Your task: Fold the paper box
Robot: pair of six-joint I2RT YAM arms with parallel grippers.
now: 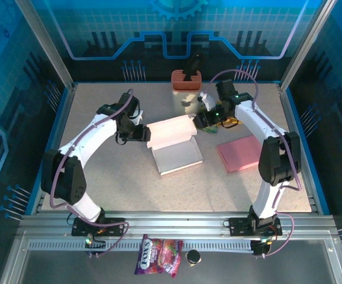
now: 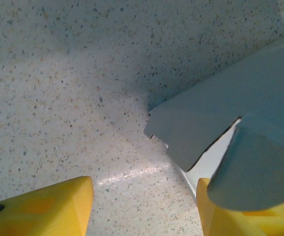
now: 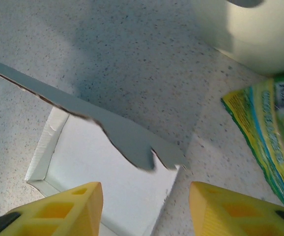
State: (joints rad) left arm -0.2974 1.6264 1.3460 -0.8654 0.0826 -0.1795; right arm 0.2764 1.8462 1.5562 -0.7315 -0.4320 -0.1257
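Blurred flap [image 2: 260, 167], possibly cardboard, packet [image 3: 272, 132] cropped

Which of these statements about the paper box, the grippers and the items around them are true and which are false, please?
1. The paper box lies open, its pink lid not shut over the white tray. True.
2. The flat pink sheet lies left of the box. False: it lies to the box's right.
3. The left gripper and the right gripper both have their jaws apart. True.
4. The orange basket stands at the near edge by the arm bases. False: it stands at the far edge of the table.
5. A green packet lies by the right gripper. True.
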